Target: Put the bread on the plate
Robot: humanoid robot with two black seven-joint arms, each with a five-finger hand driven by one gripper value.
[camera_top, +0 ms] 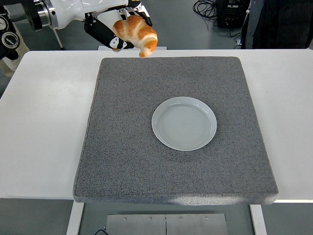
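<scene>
Left hand (117, 27) grasps the bread (137, 33) (a golden croissant, one tip pointing down), held high above the far edge of the grey mat (176, 127). The plate (184, 123) sits bare on the mat, well apart, on the white table (44, 122).

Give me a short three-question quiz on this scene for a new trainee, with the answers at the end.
1. True or false: the bread lies on the plate.
2. Which hand holds the bread: A) left, B) right, C) neither?
3. Fill in: the plate sits on a grey ____.

Key: 1. False; the left hand holds it raised, up and left of the plate. 2. A. 3. mat.
</scene>
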